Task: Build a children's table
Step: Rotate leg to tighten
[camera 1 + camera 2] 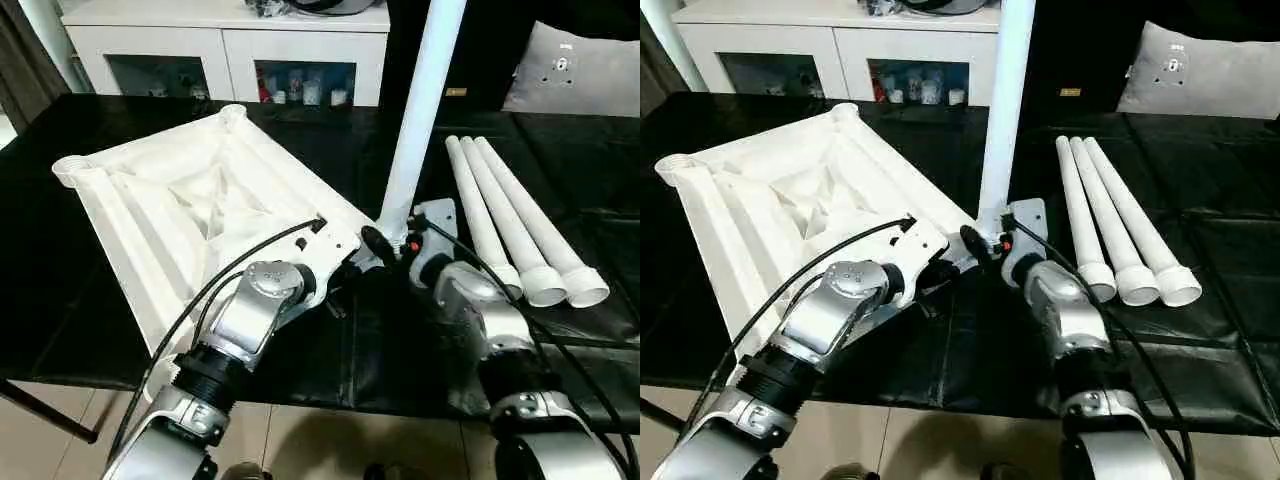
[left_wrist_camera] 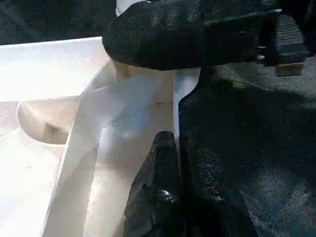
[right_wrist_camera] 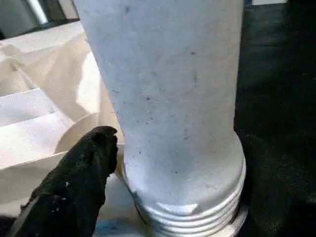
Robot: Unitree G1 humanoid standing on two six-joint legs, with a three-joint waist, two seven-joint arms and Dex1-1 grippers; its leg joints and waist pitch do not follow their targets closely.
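1. Upside down on the black bench (image 1: 100, 330) lies the white table top (image 1: 190, 215), ribbed underside up, with round sockets at its corners.
2. One white leg (image 1: 418, 110) stands upright in the right-hand corner socket; its threaded foot sits in the socket in the right wrist view.
3. Three more legs (image 1: 520, 220) lie side by side on the bench, to the right of the top and apart from it.
4. The left claw (image 2: 168, 182) is pressed together on the thin edge of the table top beside that socket.
5. The right claw (image 1: 385, 245) sits at the foot of the standing leg, one black finger (image 3: 74, 187) beside it; I cannot tell whether it grips.
6. A white cabinet (image 1: 225, 50) stands behind the bench.
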